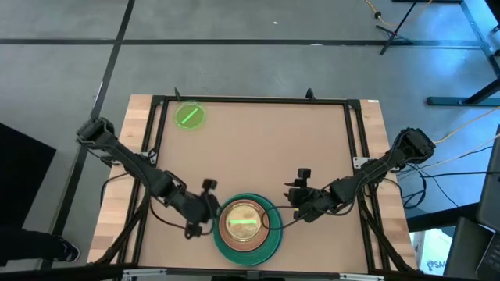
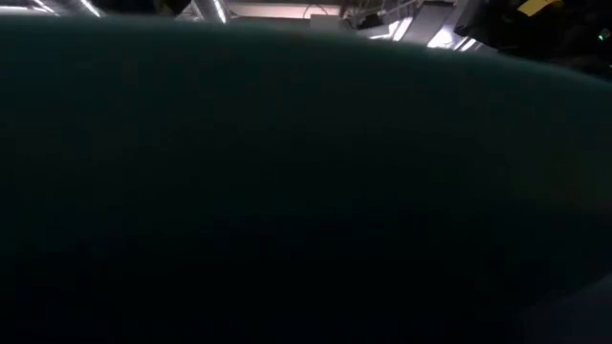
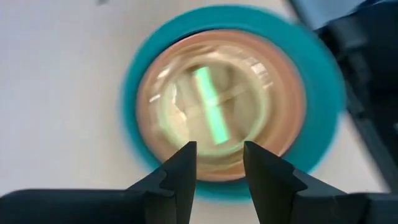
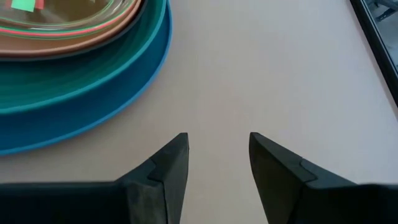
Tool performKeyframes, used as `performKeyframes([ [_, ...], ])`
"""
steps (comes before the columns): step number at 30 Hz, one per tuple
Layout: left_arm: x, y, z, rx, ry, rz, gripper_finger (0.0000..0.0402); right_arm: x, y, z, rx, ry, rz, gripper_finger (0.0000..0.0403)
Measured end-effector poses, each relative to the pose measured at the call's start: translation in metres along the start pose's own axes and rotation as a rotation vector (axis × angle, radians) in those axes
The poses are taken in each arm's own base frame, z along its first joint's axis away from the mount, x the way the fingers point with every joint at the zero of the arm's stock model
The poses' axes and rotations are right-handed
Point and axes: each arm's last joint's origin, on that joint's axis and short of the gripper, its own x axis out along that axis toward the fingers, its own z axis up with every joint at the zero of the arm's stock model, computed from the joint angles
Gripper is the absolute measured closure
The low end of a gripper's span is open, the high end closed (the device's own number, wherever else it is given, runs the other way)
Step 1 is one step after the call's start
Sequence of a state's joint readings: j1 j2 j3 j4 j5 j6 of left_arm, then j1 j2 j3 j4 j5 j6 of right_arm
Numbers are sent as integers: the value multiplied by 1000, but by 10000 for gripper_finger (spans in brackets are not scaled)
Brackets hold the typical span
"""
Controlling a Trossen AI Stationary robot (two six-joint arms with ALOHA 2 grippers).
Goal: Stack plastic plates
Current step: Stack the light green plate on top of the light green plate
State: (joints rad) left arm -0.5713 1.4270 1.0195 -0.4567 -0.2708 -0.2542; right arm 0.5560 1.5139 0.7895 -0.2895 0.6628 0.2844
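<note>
Plate stack [image 1: 248,226] located at table [image 1: 258,148] near edge, between grippers. Lone neon-green plate [image 1: 190,116] positioned at far left corner. Left gripper [image 3: 219,163] parted, empty, over stack. Right gripper [image 4: 217,155] parted, empty, beside stack.

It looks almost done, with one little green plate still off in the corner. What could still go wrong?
The neon-green plate lies at the far left corner, away from the stack, so the long reach and thin rim could cause a missed grab. The open left gripper hovers above the stack and might nudge it. The right gripper waits open beside it.
</note>
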Motion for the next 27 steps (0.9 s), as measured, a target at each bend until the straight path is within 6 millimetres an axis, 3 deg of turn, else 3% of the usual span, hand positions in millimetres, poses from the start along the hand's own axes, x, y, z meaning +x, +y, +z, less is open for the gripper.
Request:
performKeyframes([
  [6,-36,33,-5,-55,-46,106,276,0,0,0,0,0,0,243],
  [11,-51,75,-23,-160,-51,201,276,0,0,0,-1,0,0,243],
  [27,-43,204,-101,-450,222,703,276,0,0,0,-2,-8,-19,243],
])
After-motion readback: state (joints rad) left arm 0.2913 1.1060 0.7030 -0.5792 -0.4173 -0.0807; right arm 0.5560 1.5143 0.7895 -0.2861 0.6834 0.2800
